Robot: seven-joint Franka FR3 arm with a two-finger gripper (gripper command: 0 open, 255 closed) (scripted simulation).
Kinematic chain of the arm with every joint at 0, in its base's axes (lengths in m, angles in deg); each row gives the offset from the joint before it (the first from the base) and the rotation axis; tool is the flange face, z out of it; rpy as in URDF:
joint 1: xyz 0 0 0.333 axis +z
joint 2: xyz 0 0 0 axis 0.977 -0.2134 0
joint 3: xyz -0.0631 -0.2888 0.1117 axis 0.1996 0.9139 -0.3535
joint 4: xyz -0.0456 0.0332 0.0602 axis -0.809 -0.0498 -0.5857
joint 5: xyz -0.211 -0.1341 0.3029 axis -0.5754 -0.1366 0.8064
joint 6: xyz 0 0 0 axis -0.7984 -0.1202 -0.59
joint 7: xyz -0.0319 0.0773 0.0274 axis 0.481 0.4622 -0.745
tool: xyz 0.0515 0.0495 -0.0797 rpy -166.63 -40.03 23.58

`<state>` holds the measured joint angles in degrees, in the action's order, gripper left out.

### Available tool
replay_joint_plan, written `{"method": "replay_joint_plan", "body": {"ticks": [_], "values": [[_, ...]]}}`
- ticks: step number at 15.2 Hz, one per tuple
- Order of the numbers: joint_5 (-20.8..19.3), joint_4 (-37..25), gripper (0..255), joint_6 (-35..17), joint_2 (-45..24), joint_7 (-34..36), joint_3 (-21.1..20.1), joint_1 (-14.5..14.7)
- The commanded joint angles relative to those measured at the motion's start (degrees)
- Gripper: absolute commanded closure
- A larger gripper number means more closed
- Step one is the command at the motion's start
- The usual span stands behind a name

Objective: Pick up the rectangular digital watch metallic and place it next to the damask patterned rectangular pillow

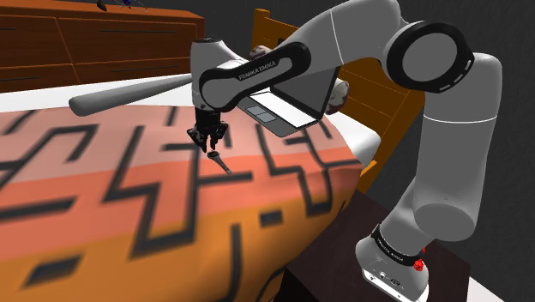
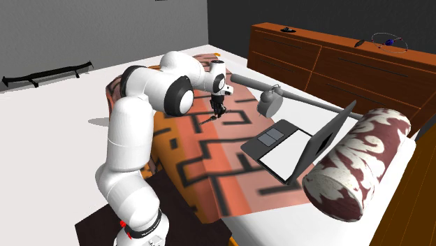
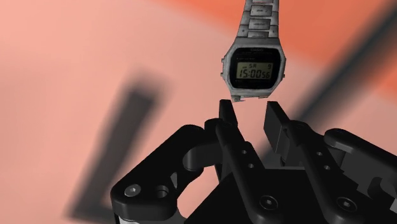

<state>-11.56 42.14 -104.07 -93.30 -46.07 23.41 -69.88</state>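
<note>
Over the bed [image 1: 103, 223], the tool [image 3: 250, 108] is spread just above the silver watch [image 3: 254, 63]. It should go straight down and pinch its sides.

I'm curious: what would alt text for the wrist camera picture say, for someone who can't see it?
A silver digital watch lies on an orange-pink bedspread with dark stripes, just beyond the black gripper, whose two fingers stand apart and do not touch it. Its grey screen shows dark digits.
</note>
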Motion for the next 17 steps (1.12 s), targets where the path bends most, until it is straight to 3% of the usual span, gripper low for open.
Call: {"method": "replay_joint_plan", "body": {"ticks": [1, 17], "values": [[0.32, -0.25, 255, 1.03, 0.29, -0.19, -0.25, 0.06], [1.93, -6.61, 255, 11.60, 4.67, -1.20, -0.96, -0.26]]}}
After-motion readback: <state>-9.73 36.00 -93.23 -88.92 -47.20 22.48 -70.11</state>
